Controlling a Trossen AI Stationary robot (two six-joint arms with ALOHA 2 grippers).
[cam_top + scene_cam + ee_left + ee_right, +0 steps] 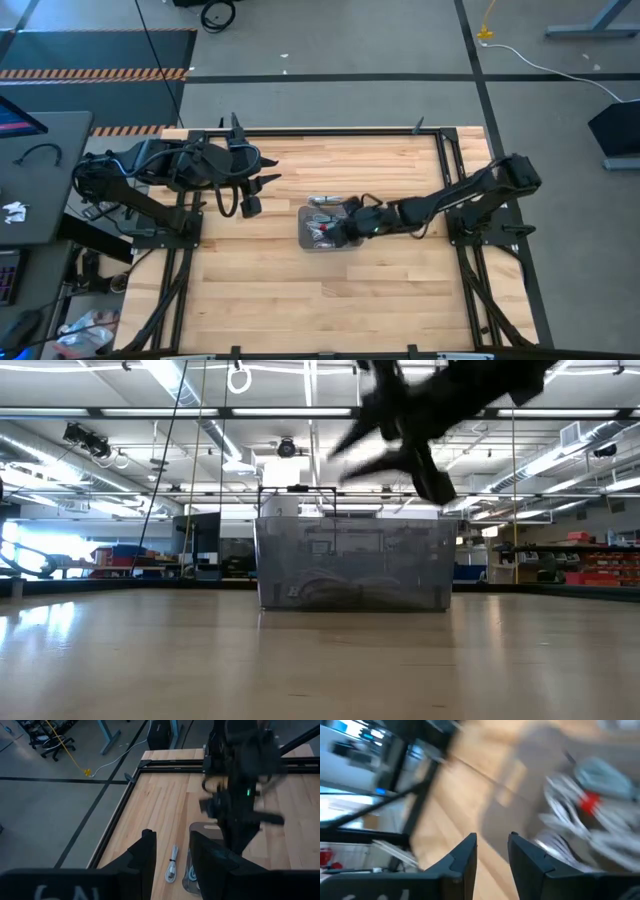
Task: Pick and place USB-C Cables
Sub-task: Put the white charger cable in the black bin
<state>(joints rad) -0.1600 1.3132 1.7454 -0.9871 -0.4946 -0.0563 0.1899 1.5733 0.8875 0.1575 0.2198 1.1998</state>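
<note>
A small grey tray [312, 238] sits mid-table; it looks see-through in the low view [355, 560]. Several coiled light-grey cables [570, 815] lie in it, one with a red bit [590, 802]. Another coiled cable [325, 200] lies on the wood just beyond the tray's far side, and it shows in the left wrist view [172, 864]. My right gripper [347, 227] hangs open and empty over the tray [395, 455], above its rim. My left gripper [262, 172] waits open near the table's left side.
A black metal frame [300, 131] runs along the table's far and side edges. Bare wood [320, 300] stretches between the tray and the near edge. A desk [40, 170] stands off the table's left side.
</note>
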